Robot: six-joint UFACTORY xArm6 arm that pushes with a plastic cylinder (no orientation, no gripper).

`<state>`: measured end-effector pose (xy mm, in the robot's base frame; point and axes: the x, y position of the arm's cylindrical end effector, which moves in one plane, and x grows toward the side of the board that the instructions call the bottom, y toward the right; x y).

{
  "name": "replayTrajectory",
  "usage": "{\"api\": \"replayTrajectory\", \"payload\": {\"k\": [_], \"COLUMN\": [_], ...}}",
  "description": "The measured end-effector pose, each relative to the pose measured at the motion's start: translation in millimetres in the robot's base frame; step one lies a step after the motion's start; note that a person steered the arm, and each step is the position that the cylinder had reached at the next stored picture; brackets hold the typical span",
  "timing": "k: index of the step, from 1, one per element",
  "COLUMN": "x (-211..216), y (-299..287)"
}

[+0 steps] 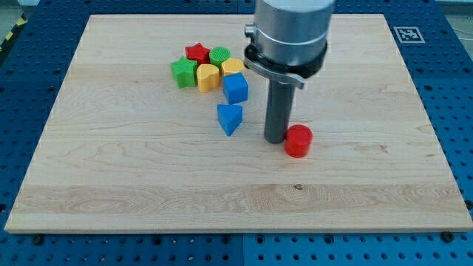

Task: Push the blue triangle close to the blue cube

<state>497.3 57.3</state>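
The blue triangle (230, 119) lies near the board's middle, just below the blue cube (236, 88), with a small gap between them. My tip (276, 140) rests on the board to the right of the blue triangle, a short way apart from it. A red cylinder (298, 140) sits right beside the tip on its right, touching or nearly touching it.
A cluster sits above the blue cube: a green block (183, 72), a red star (197, 52), a green round block (220, 55), a yellow heart-like block (208, 77) and a yellow block (232, 67). The wooden board (111, 185) lies on a blue perforated table.
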Motion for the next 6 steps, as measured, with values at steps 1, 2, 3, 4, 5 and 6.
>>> {"api": "replayTrajectory", "payload": {"k": [1, 2, 3, 4, 5, 6], "x": [2, -3, -18, -28, -26, 1], "y": [-13, -43, -43, -44, -46, -41]}}
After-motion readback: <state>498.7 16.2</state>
